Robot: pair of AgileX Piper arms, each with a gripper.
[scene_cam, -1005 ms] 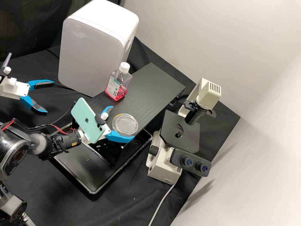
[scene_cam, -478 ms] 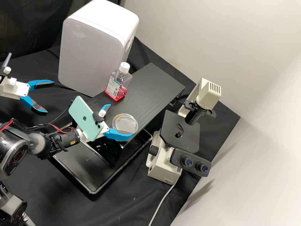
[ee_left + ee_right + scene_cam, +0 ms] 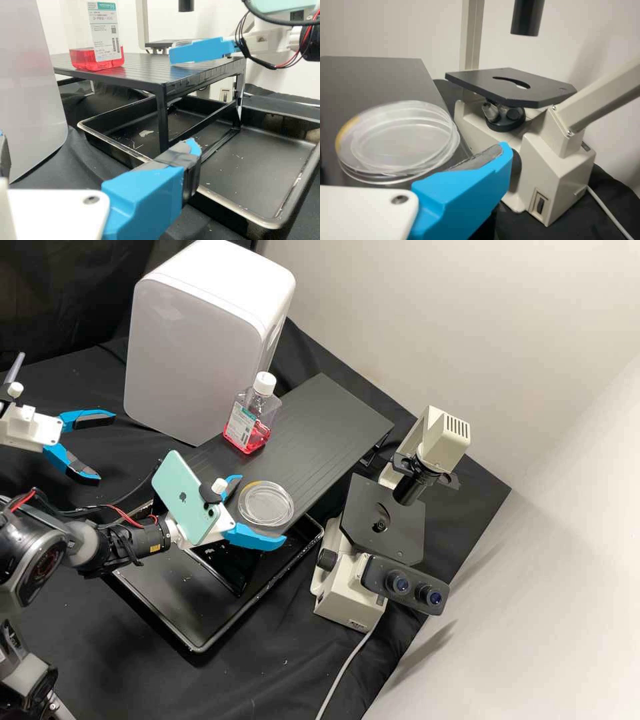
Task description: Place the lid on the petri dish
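Observation:
A clear petri dish (image 3: 265, 502) sits near the front edge of the raised black shelf (image 3: 313, 433); a clear lid appears to rest on the dish (image 3: 397, 137). My right gripper (image 3: 259, 512) is open at the shelf's front corner. One blue finger (image 3: 257, 539) lies along the near side of the dish and the other (image 3: 230, 481) stands to its left, neither touching it. In the right wrist view, one blue finger (image 3: 467, 182) is just beside the dish rim. My left gripper (image 3: 105, 445) hangs open and holds nothing, far to the left over the black cloth.
A flask of pink liquid (image 3: 251, 415) stands at the back of the shelf, by a white box-shaped appliance (image 3: 203, 333). A black tray (image 3: 193, 600) lies under the shelf. A microscope (image 3: 393, 520) stands to the right, close to the dish.
My right gripper has barely moved and is still beside the dish. The dish has stayed in place. The left arm has not moved.

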